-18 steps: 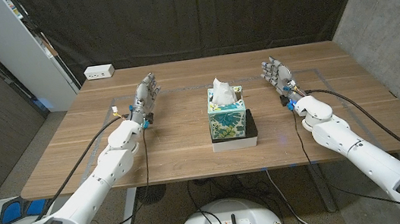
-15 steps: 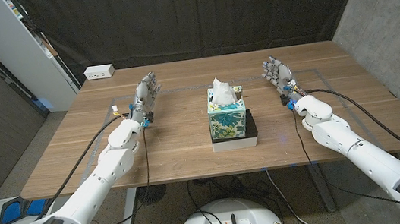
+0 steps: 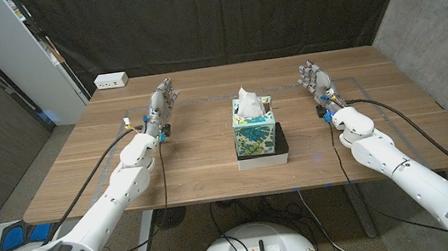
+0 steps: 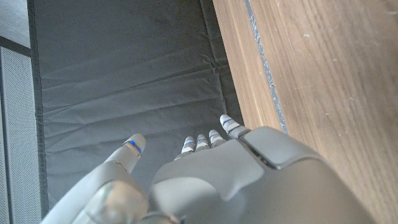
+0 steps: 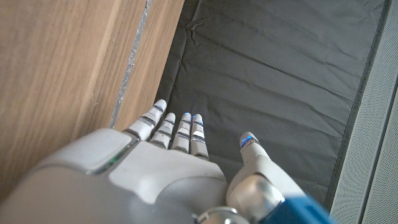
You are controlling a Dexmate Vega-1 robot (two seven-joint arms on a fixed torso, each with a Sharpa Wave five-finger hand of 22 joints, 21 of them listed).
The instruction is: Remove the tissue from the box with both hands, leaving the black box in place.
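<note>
Currently both of your arms reach in from the near corners of the counter, and neither hand touches anything. Between the arms, near the middle of the counter, the tissue box stands upright with its floral side facing you. It sits on the black box, whose dark edge shows along the tissue box's right side and base. A white tissue stands up out of the top opening.

Further out, the left hand is well to the left of the tissue box, fingers extended and spread, holding nothing. It holds the same place as in the frames from half a second ago. The left wrist view shows its fingers pointing past the far counter edge toward the dark curtain.

The right hand is well to the right of the tissue box, also spread and empty. It has shifted slightly outward and away from you since the earlier frames, so it is now a little farther from the tissue box. The right wrist view shows its fingertips over the counter's far edge.

Judged from this, the approach has not begun: the tissue is untouched and the black box is undisturbed. Bring both hands inward toward the tissue box. At the far left corner lies a white power strip.
</note>
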